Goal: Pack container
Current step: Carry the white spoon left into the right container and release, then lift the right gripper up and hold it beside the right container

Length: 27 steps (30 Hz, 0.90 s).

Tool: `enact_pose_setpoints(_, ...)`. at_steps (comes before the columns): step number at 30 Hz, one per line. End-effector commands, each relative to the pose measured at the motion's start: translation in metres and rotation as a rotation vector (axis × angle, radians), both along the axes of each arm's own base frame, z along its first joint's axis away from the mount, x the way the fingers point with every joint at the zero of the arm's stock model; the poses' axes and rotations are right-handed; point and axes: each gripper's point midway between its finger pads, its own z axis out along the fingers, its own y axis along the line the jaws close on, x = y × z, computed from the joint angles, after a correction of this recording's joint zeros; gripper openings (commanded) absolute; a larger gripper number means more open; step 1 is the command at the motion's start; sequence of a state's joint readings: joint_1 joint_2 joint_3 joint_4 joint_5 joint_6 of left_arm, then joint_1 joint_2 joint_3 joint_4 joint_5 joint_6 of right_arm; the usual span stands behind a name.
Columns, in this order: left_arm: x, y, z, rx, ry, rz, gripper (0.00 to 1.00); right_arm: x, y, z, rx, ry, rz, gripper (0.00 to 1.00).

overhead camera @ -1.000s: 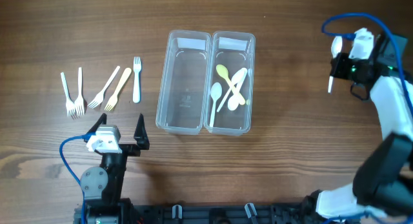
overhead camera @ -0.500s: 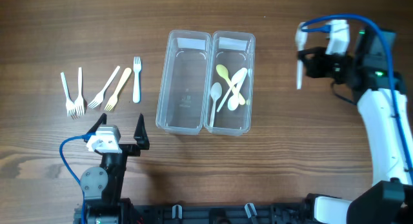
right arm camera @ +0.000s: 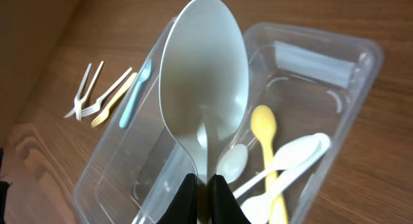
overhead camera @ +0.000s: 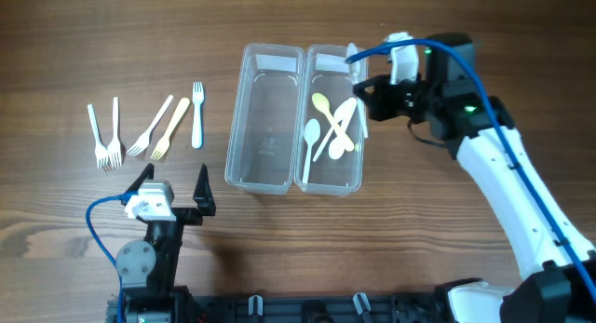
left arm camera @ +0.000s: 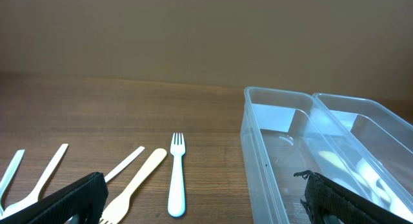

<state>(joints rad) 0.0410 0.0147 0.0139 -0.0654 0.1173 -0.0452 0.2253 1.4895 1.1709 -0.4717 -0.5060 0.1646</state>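
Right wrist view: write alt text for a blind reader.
The right gripper pinches the handle of a white plastic spoon, bowl up, above a clear plastic container holding one yellow spoon and white spoons. Plastic forks lie on the wooden table beyond.

Robotics lab bench: a bare wood-grain worktop (overhead camera: 74, 44) before a plain tan wall (left arm camera: 206, 30), edge-mounted robot arms (overhead camera: 507, 179) trailing exposed blue cable (overhead camera: 89, 221), with plastic forks (overhead camera: 153, 126) and clear bins (overhead camera: 265, 141) as props.
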Motion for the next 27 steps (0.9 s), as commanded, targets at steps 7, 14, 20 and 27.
enact_pose_setpoints(7,0.000,0.001,-0.003,0.015,0.002,0.006,1.00,0.004,0.021,-0.038,-0.029,0.099,-0.023,0.75)
enact_pose_setpoints(14,0.000,0.001,-0.003,0.015,0.002,0.006,1.00,0.022,0.010,-0.024,-0.030,0.004,-0.046,1.00)
enact_pose_setpoints(20,0.000,0.001,-0.003,0.015,0.002,0.005,1.00,0.050,-0.062,-0.031,-0.190,-0.045,-0.259,0.99)
enact_pose_setpoints(27,0.000,0.001,-0.003,0.015,0.002,0.005,1.00,0.058,-0.120,-0.038,-0.331,-0.040,-0.426,1.00)
